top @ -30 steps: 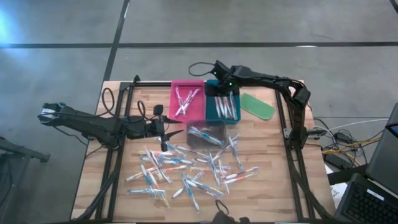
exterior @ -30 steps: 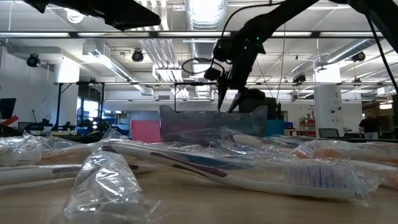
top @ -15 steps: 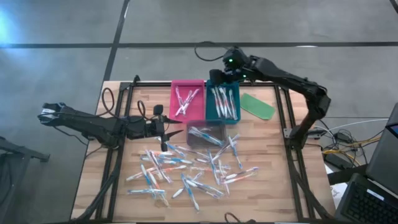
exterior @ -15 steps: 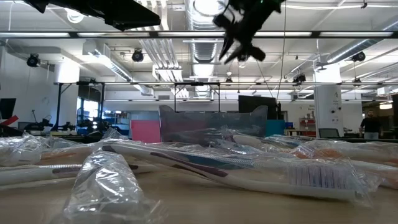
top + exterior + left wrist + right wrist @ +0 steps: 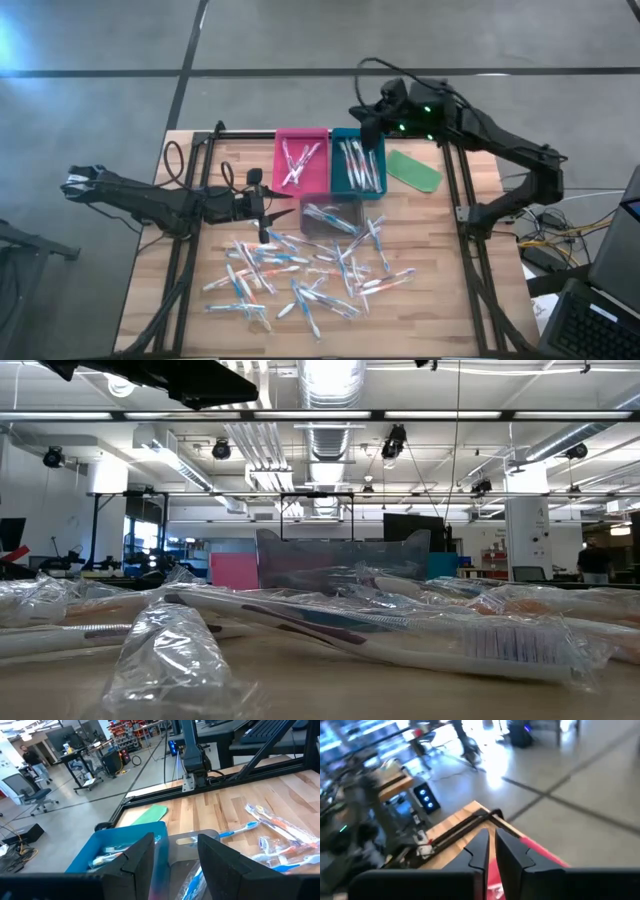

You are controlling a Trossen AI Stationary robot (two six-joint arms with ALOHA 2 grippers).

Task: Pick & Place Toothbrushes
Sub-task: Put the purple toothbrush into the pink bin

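Note:
Many toothbrushes (image 5: 300, 275) in clear wrappers lie scattered on the wooden table, near the front. More lie in a pink tray (image 5: 300, 160), a teal tray (image 5: 358, 165) and a clear tray (image 5: 330, 215). My left gripper (image 5: 272, 212) hovers open just left of the clear tray, nothing between its fingers (image 5: 137, 862). My right gripper (image 5: 366, 118) is raised high over the far end of the teal tray, shut and empty; in the right wrist view its fingers (image 5: 480, 850) stand almost together. The low view does not show it.
A flat green oblong piece (image 5: 413, 170) lies right of the teal tray. A black frame (image 5: 455, 200) runs along the table's edges, with cables off the far right. In the low view, wrapped toothbrushes (image 5: 400, 635) fill the foreground.
My right gripper has risen from just over the teal tray, going up and toward the table's far right, and has left the low view. The toothbrushes in the teal tray lie uncovered now. My left arm has kept still.

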